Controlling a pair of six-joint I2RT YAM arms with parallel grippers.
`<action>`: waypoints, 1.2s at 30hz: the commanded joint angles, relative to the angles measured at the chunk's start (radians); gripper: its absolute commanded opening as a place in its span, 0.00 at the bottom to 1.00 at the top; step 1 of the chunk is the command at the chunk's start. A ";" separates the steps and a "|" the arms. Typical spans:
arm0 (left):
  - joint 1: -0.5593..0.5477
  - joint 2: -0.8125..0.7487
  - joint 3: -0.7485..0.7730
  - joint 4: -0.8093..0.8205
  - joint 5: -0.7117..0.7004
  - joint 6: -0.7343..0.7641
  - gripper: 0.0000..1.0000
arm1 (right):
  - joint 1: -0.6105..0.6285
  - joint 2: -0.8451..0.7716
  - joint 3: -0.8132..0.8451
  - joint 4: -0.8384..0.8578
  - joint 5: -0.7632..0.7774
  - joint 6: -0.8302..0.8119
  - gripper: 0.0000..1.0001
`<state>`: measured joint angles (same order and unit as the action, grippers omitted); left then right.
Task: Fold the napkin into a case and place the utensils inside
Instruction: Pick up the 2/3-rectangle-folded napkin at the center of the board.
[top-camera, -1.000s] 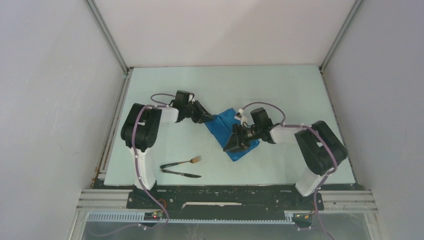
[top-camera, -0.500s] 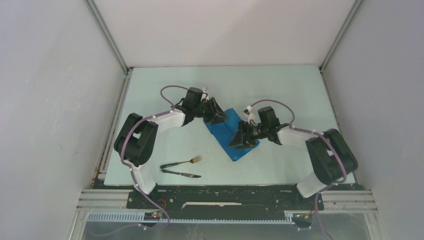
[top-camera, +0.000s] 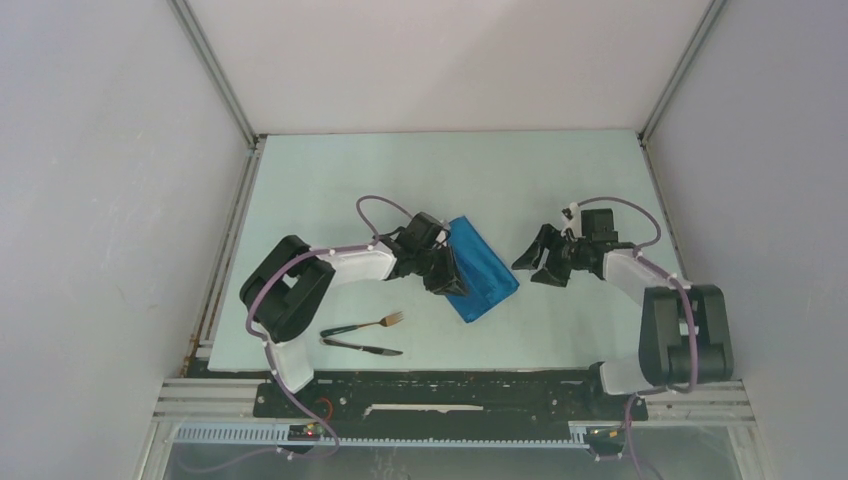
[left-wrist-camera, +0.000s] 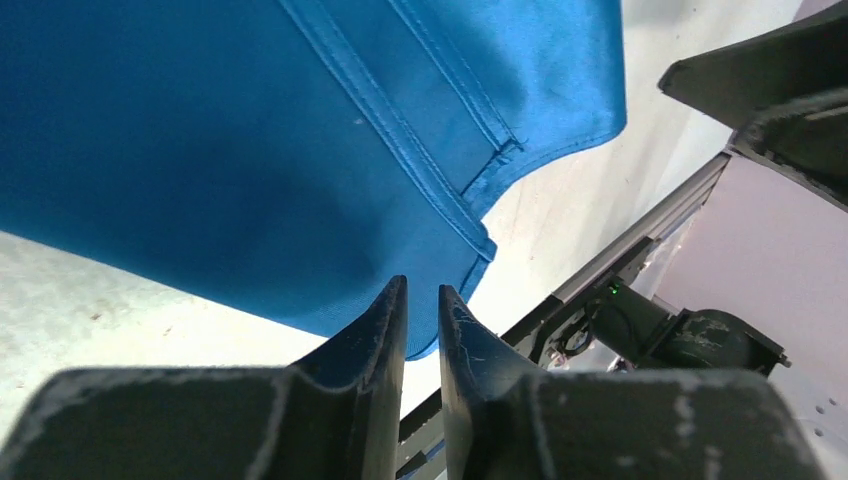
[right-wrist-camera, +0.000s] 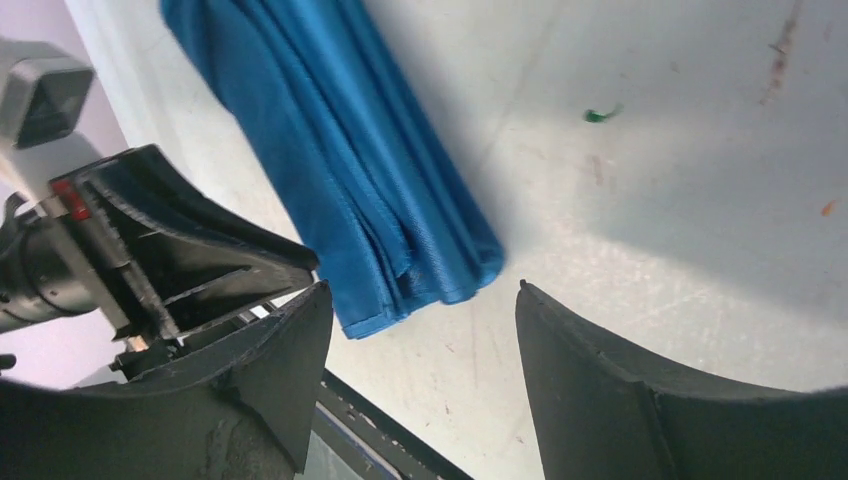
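The blue napkin (top-camera: 482, 268) lies folded as a narrow long case, slanting from far left to near right in the middle of the table. It fills the left wrist view (left-wrist-camera: 250, 150) and shows in the right wrist view (right-wrist-camera: 340, 170). My left gripper (top-camera: 450, 276) sits low at the case's left edge, its jaws shut to a thin slit with nothing between them (left-wrist-camera: 422, 290). My right gripper (top-camera: 530, 262) is open and empty, a little to the right of the case (right-wrist-camera: 420, 300). The fork (top-camera: 375, 323) and the dark knife (top-camera: 362, 347) lie side by side near the front left.
The pale table (top-camera: 580, 330) is walled in on three sides. A black rail (top-camera: 450, 385) runs along its near edge. The left gripper's body (right-wrist-camera: 170, 250) shows beside the case in the right wrist view.
The right gripper let go of the cloth and drew back to the right. The left gripper moved toward the near edge and right along the cloth, which now lies narrower and flat.
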<state>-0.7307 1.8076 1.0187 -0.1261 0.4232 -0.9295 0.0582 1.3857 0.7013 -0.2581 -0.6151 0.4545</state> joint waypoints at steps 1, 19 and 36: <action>0.002 -0.014 0.000 -0.008 -0.038 0.031 0.22 | -0.033 0.100 -0.007 0.030 -0.094 -0.008 0.75; 0.002 -0.031 0.012 -0.051 -0.030 0.042 0.24 | -0.007 0.263 -0.013 0.175 -0.191 0.011 0.61; 0.028 -0.056 0.017 -0.070 -0.010 0.024 0.28 | 0.139 0.057 -0.014 0.108 -0.036 -0.043 0.00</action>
<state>-0.7212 1.8111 1.0061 -0.1955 0.3965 -0.9154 0.1490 1.5311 0.6853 -0.1127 -0.7269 0.4545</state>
